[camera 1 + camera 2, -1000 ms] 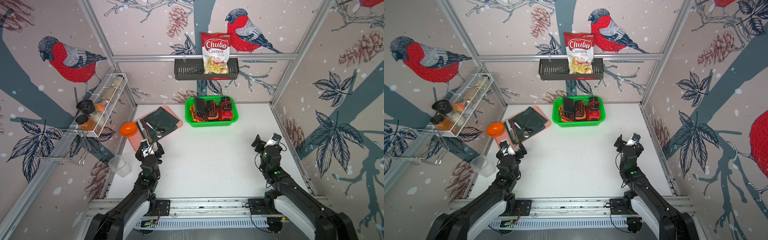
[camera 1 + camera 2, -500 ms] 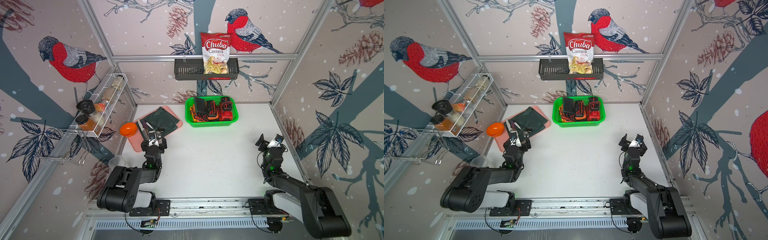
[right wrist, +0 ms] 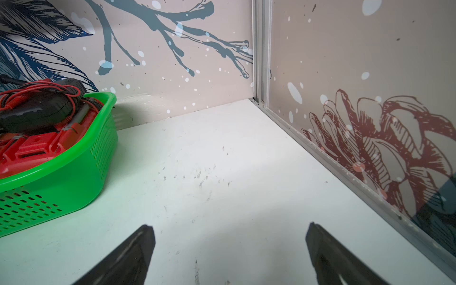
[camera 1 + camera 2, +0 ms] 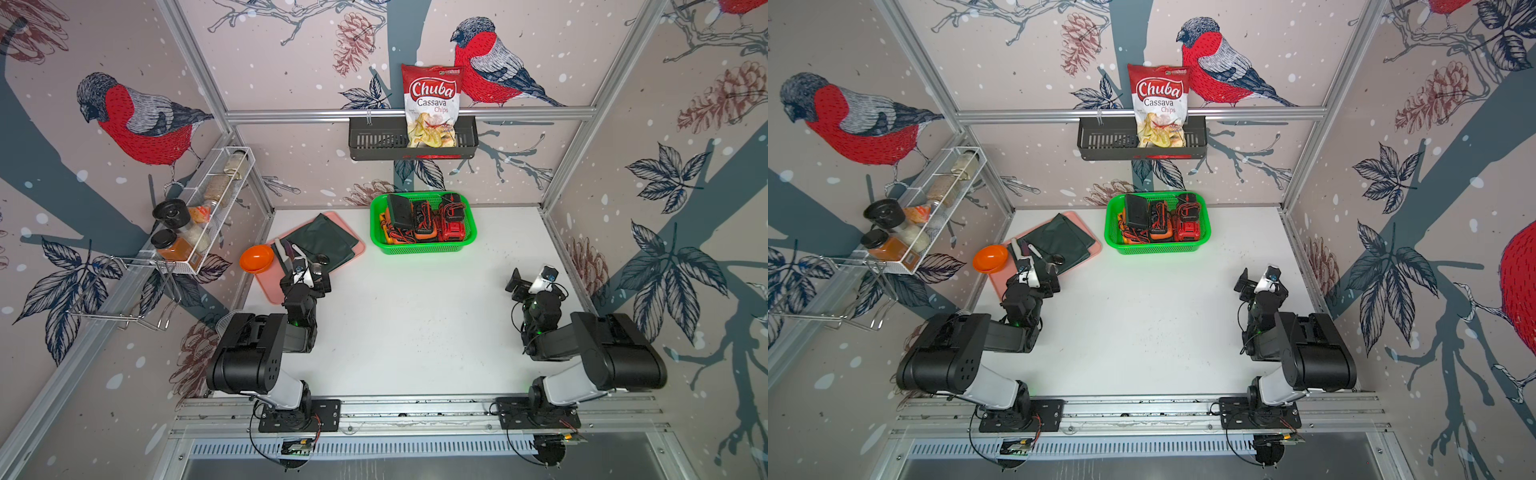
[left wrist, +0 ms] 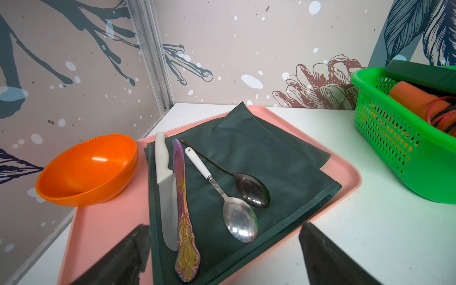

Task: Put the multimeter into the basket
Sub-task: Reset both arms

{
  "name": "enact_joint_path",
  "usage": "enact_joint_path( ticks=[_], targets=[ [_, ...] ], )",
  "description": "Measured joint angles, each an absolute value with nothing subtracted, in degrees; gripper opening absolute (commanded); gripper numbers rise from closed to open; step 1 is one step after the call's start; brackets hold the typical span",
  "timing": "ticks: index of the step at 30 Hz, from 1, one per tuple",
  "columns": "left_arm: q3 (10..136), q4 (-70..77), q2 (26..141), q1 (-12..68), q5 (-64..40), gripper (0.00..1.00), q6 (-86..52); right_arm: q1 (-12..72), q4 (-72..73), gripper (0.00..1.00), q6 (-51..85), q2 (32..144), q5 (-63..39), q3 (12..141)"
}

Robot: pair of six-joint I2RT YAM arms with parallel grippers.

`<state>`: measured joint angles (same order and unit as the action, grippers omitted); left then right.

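Observation:
The green basket [image 4: 422, 249] [image 4: 1156, 248] stands on the white table against the back wall. A black, an orange [image 4: 424, 226] and a red multimeter [image 4: 454, 226] lie in it with tangled red leads. My left gripper [image 4: 306, 274] [image 5: 224, 229] hovers open over the near end of the pink tray, and the basket [image 5: 404, 158] is off to one side. My right gripper [image 4: 532, 279] [image 3: 230, 228] is open over bare table near the right wall, apart from the basket [image 3: 74, 177]. Nothing is between either pair of fingers.
A pink tray [image 4: 272, 291] holds a dark green cloth [image 5: 246, 153], a white-handled knife, an ornate knife, two spoons and an orange bowl [image 4: 257, 258]. A dark wall shelf [image 4: 374, 143] carries a chips bag. A white wire rack [image 4: 199, 232] with jars hangs on the left wall.
Both arms have bent up with their elbows high near their bases. The left gripper has shifted a little towards the tray. Both grippers stay open and empty.

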<state>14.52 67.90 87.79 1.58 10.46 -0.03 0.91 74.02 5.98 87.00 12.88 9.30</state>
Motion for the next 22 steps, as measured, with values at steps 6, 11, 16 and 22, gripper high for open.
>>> enact_joint_path(
  ticks=[6,11,16,22],
  targets=[
    [14.6,67.2,87.6,1.4,8.6,0.97,0.0,0.4,74.9,1.00,6.0,87.4,12.3,10.1],
    [14.6,67.0,87.5,1.4,7.6,0.97,0.0,0.8,75.9,1.00,6.0,87.5,12.5,10.0],
    [14.6,67.0,87.5,1.4,7.6,0.98,0.0,1.7,76.2,1.00,6.0,87.7,13.6,10.1],
    [14.7,66.9,87.5,1.4,7.6,0.98,0.0,2.5,76.2,1.00,5.8,87.9,15.0,10.4]
  ],
)
